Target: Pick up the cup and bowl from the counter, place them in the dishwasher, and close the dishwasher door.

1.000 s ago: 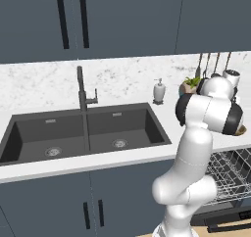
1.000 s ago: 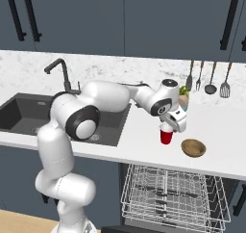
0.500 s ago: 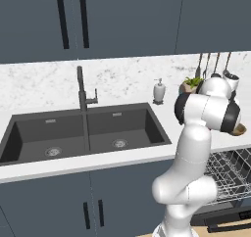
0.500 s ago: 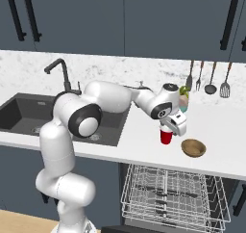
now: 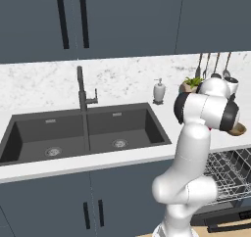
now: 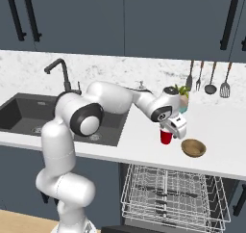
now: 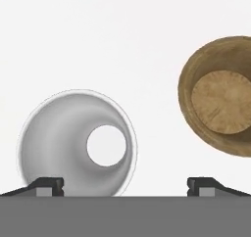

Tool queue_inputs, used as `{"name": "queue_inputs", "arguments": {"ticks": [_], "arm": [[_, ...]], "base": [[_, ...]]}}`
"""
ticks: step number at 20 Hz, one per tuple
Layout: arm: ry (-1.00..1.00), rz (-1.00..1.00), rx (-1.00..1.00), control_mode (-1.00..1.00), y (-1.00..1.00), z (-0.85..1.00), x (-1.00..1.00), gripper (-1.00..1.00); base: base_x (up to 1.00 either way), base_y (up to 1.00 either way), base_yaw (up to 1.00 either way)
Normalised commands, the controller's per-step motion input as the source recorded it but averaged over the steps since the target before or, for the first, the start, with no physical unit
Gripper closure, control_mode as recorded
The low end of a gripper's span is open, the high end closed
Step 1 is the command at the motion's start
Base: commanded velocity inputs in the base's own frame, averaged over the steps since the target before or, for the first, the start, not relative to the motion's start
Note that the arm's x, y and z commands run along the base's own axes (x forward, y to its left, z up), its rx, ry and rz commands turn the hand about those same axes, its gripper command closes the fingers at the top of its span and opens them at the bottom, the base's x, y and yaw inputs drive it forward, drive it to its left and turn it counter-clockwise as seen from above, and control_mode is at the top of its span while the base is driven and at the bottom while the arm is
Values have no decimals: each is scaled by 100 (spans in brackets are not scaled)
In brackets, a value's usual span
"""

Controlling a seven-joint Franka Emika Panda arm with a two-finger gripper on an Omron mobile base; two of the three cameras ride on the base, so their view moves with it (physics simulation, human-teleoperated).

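The two dark fingertips (image 7: 49, 186) stand far apart with nothing between them, so the gripper (image 7: 126, 184) is wide open and holds nothing. It hangs just above the cup (image 7: 78, 143) and looks straight down into it. From above the cup is pale grey inside – from the side, in the right base view, it looks red. It stands upright on the white counter (image 6: 226, 150), near the front edge. The brown bowl (image 7: 221, 95) sits just beside the cup, not touching it. Under the counter, the silver rack of the dishwasher (image 6: 168, 193) is pulled out below them. Far to the other side is the dark sink (image 5: 83, 133) with its tap – a white soap bottle (image 5: 159, 91) stands behind it
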Motion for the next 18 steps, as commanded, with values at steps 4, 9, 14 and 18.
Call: {"name": "queue_inputs", "arguments": {"ticks": [4, 9, 14, 18], "arm": [[0, 0, 0, -100, 0, -32, 0, -100], [0, 0, 0, -100, 0, -36, 0, -100], [0, 0, 1, -100, 0, -20, 0, -100], [0, 0, 0, -100, 0, 0, 0, 100]], "base": [[0, 0, 0], [0, 0, 0], [0, 0, 0], [0, 0, 0]]}}
